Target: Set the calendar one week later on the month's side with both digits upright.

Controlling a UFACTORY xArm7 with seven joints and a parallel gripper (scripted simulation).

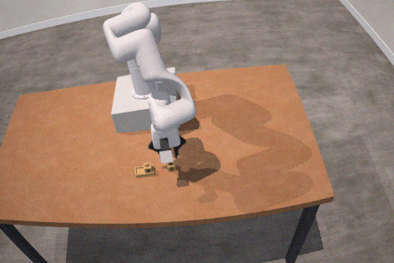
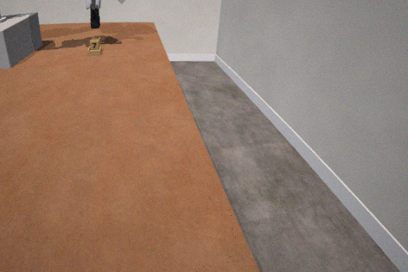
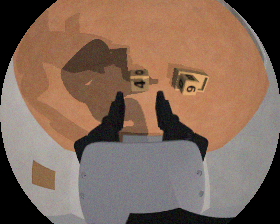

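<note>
Right ahead of the parted fingers of the gripper (image 1: 169, 157) (image 2: 95, 27) (image 3: 140, 94), at twelve o'clock in the wrist view, lies the loose cube (image 1: 171, 167) (image 3: 139, 80). It is outside the fingertips, which are released and hold nothing; the exterior view shows them raised above the table (image 1: 250, 89) (image 2: 130, 118) (image 3: 225, 40). The cube has no long axis to follow; its 4 and 0 face the wrist camera, and its sides run roughly in line with the fingers, so a straight descent astride it looks workable if a regrasp is wanted.

Next out, near two o'clock from the fingertips in the wrist view, comes the tray (image 1: 139, 176) (image 2: 94, 53) (image 3: 192, 71), at nine o'clock from the loose cube in the top view. Its long axis points roughly from nine to three there. The second cube (image 1: 148, 167) (image 2: 94, 44) (image 3: 189, 85) stands at the tray's three o'clock end, the side toward the loose one; I cannot tell whether it sits flat. A gap separates cube and tray, probably enough for one finger, though opening wide could nudge the tray.

Farther off, the robot's pedestal (image 1: 135, 120) (image 2: 22, 45) lies toward eleven o'clock in the top view, and the table's near edge is well apart at six.
</note>
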